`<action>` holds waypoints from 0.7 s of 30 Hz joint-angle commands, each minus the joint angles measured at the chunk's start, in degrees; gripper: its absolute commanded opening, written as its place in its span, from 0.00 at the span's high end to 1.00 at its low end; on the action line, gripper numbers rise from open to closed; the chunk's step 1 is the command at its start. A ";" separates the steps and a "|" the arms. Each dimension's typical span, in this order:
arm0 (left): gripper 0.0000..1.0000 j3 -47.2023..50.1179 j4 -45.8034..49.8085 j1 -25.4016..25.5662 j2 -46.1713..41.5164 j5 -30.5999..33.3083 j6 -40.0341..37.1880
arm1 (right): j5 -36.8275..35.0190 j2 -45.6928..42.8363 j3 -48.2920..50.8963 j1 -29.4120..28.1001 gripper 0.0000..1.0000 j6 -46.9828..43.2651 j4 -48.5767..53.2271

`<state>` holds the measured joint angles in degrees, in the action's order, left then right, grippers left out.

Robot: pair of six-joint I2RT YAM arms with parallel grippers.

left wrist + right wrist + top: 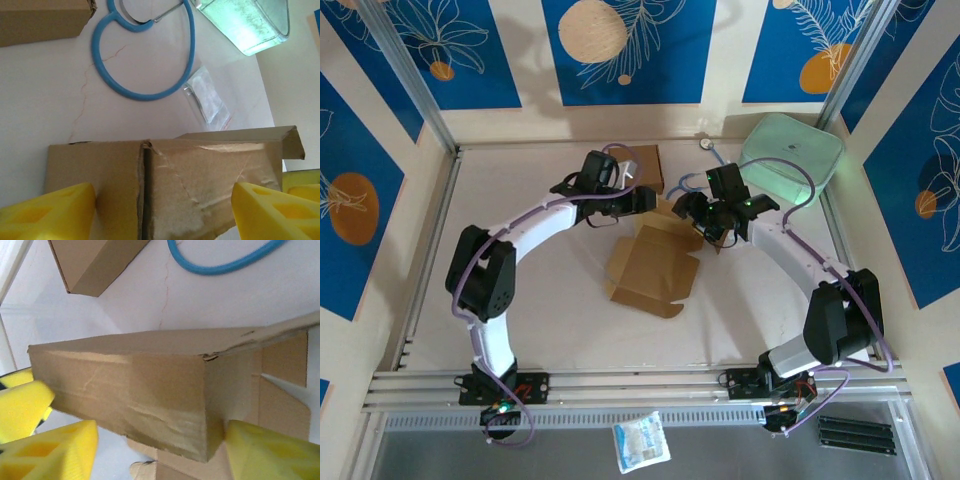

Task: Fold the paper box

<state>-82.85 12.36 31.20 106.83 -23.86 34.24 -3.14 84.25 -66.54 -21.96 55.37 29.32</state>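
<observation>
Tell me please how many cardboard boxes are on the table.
2. The half-folded box lies in the middle; the closed box sits at the far side. More could be hidden from view.

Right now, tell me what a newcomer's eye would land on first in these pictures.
The half-folded paper box at mid-table, with the left gripper and right gripper both reaching to its far edge. Next, the pale green translucent tray in the far right corner, and the blue tube looping behind the box.
</observation>
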 commanded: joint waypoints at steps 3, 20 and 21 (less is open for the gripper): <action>0.29 0.42 -0.43 0.97 -3.24 0.70 0.32 | -4.53 -2.93 0.10 -0.36 0.29 -0.60 -1.06; 0.33 1.11 3.26 2.69 -3.03 3.28 -2.70 | 0.18 2.91 -1.96 -1.60 0.53 -2.62 -3.56; 0.34 1.18 3.50 2.72 -2.90 3.46 -2.85 | 0.06 2.61 -1.91 -1.34 0.53 -2.96 -3.31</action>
<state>-82.13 14.44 32.49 105.27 -20.23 33.08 -3.90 87.96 -67.66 -23.03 53.34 26.55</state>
